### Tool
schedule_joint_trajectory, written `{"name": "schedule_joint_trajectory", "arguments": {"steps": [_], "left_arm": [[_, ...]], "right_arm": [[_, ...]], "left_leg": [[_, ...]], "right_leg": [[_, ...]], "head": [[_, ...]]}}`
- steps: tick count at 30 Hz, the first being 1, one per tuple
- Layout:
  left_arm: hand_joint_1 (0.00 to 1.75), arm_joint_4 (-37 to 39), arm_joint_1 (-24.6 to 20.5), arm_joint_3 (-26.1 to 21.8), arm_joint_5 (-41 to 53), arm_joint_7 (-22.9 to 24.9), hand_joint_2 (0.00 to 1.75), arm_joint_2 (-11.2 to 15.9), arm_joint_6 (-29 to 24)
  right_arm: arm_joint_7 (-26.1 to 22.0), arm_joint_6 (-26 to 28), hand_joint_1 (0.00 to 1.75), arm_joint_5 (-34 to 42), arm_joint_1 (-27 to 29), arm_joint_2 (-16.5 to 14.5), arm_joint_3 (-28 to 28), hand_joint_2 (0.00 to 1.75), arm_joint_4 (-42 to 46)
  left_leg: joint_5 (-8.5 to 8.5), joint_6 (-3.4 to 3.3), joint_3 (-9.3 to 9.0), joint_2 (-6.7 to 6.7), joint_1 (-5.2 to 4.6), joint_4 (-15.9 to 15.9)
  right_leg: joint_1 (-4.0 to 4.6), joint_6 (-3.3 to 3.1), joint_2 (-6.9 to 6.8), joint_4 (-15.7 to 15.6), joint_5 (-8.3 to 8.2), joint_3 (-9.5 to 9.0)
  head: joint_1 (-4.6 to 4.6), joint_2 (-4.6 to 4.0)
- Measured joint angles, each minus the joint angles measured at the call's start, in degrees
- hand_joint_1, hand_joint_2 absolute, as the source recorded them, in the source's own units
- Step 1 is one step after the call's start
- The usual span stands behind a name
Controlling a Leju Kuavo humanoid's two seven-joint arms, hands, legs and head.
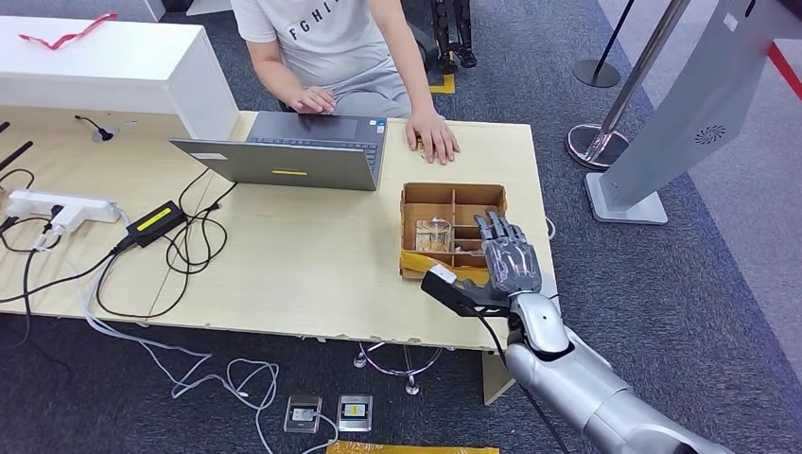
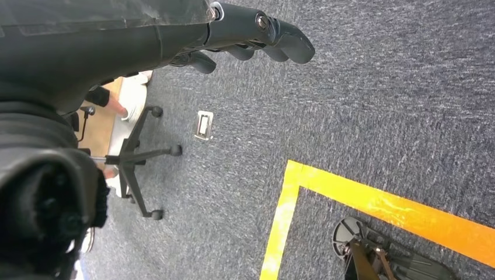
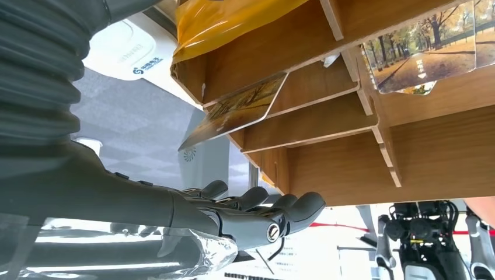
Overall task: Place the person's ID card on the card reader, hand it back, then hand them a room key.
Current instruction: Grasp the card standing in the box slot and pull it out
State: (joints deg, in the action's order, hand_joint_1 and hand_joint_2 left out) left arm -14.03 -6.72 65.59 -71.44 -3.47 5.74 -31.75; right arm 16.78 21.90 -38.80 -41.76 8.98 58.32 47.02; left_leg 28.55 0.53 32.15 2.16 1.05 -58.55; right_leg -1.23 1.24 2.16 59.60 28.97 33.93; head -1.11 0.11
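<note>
We see one cardboard box [image 1: 452,196] with dividers on the wooden table [image 1: 284,255], one grey laptop [image 1: 293,156] behind it, one white power strip [image 1: 57,206] and one black power brick [image 1: 156,219] among the cables at the far left. Two hands of a seated person show — one [image 1: 314,99] on the laptop, one [image 1: 433,137] flat on the table just behind the box.

In the right wrist view we count at least three picture-printed cards: one card [image 3: 236,111] leaning out of an edge compartment, the others overlapping in a compartment farther along, cut off by the frame. From the head view the box's contents are hard to make out; something pale and shiny [image 1: 433,235] sits in a left compartment, possibly a wrapped card.

The right hand [image 1: 506,253] hovers over the box's near right corner, fingers stretched and apart, holding nothing — the leaning card lies on the palm side of the fingers, not touching them.

The left hand [image 2: 257,29] hangs over grey carpet [image 2: 350,105] with a yellow tape line [image 2: 379,204]; its fingers look gently curled and empty, though most of it is hidden.
</note>
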Motion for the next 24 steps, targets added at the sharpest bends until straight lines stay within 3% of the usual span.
{"name": "schedule_joint_trajectory", "arguments": {"steps": [6,7,8,11,12,24], "left_arm": [[0.00,0.00,0.02,0.15,0.23,0.38,0.00,0.01,-0.15],[0.00,0.00,0.02,0.23,0.25,0.39,0.00,0.01,-0.15],[0.00,0.00,0.02,0.32,0.26,0.39,0.00,0.01,-0.15],[0.00,0.00,0.02,0.57,0.26,0.40,0.00,0.01,-0.22],[0.00,0.00,0.02,0.70,0.26,0.40,0.00,0.01,-0.26],[0.00,0.00,0.02,1.12,0.95,0.43,0.00,0.00,-0.33]], "right_arm": [[0.47,-0.09,0.00,-0.01,-0.19,0.03,-0.02,1.75,-0.46],[0.54,-0.10,0.07,0.10,-0.21,0.04,-0.03,1.75,-0.56],[0.57,-0.12,0.30,0.21,-0.22,0.05,-0.03,1.75,-0.65],[0.55,-0.11,1.53,0.38,-0.23,0.18,-0.03,1.75,-0.94],[0.55,-0.11,1.75,0.38,-0.23,0.24,-0.03,1.75,-1.04],[1.50,-0.10,1.75,0.04,-0.23,0.58,-0.04,1.75,-1.33]], "left_leg": [[0.00,0.00,0.00,0.00,0.00,0.00],[0.00,0.00,0.00,0.00,0.00,0.00],[0.00,0.00,0.00,0.00,0.00,0.00],[0.00,0.00,0.00,0.00,0.00,0.00],[0.00,0.00,0.00,0.00,0.00,0.00],[0.00,0.00,-0.02,0.00,0.00,0.00]], "right_leg": [[0.00,0.00,0.00,0.00,0.00,0.00],[0.00,0.00,0.00,0.00,0.00,0.00],[0.00,0.00,0.00,0.00,0.00,0.00],[0.00,0.00,0.00,0.00,0.00,0.00],[0.00,0.00,0.00,0.00,0.00,0.00],[0.00,0.00,0.01,0.00,0.00,0.00]], "head": [[0.00,0.00],[0.00,0.00],[0.00,-0.01],[0.00,0.00],[0.00,0.00],[0.00,-0.01]]}}
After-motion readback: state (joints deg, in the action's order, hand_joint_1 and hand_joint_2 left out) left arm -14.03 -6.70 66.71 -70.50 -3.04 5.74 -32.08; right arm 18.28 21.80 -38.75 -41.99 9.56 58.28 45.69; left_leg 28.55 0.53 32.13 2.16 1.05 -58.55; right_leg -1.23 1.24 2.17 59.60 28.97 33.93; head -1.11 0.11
